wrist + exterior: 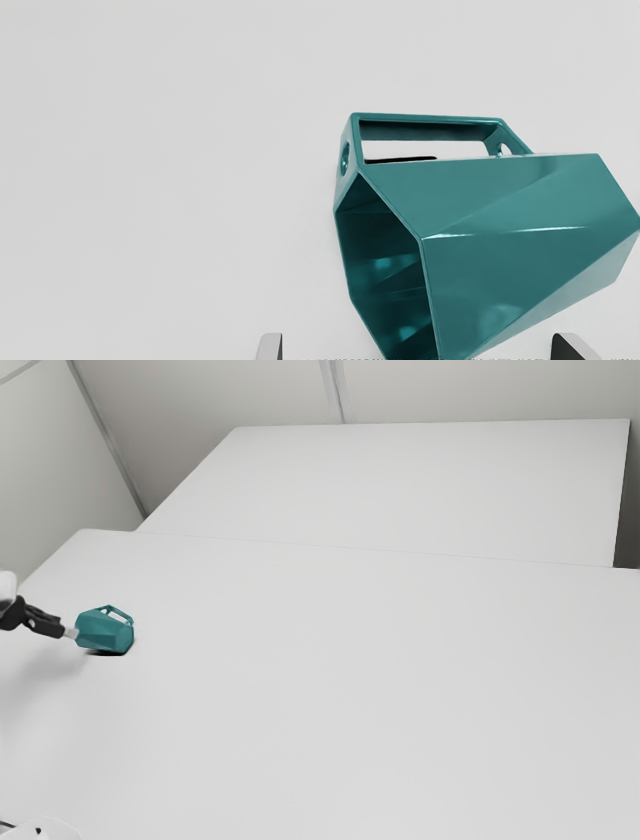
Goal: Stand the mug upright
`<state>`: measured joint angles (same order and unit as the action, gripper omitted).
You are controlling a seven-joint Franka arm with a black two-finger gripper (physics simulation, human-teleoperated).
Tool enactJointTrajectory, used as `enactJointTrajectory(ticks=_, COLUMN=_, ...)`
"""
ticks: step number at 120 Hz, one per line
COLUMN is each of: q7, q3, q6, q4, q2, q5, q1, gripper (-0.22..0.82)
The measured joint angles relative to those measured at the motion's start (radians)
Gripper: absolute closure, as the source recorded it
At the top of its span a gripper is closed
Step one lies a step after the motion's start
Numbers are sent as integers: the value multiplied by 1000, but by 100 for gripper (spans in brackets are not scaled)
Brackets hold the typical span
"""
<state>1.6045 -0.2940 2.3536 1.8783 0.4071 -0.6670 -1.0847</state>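
At the exterior view's left, the gripper (70, 632) reaches in with its tips close beside the teal mug (104, 631). The mug lies on its side on the white table, its handle raised. In the wrist view the gripper (417, 347) is open, its two fingers wide apart, with the near part of the mug (505, 240) between them. The mug's hollow mouth faces sideways there, and its handle stands off from the body. Whether a finger touches the mug cannot be told.
The white table (350, 690) stretches across the exterior view, with another white surface (400, 485) behind it and pale walls beyond. A white rounded object (45, 830) sits at the exterior view's lower left corner.
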Motion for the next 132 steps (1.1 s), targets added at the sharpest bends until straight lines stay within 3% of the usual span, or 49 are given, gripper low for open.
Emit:
enactJointTrajectory(ticks=104, q7=167, q3=-33, q6=16, q4=-5, q2=65, q5=-20, q1=10, gripper=7)
enactJointTrajectory(ticks=118, q7=176, q3=-40, q6=16, q4=-5, q2=64, q5=-20, q1=11, gripper=13)
enactJointTrajectory(ticks=132, q7=183, q3=-46, q6=19, q4=-6, q2=63, q5=-20, q1=11, gripper=29)
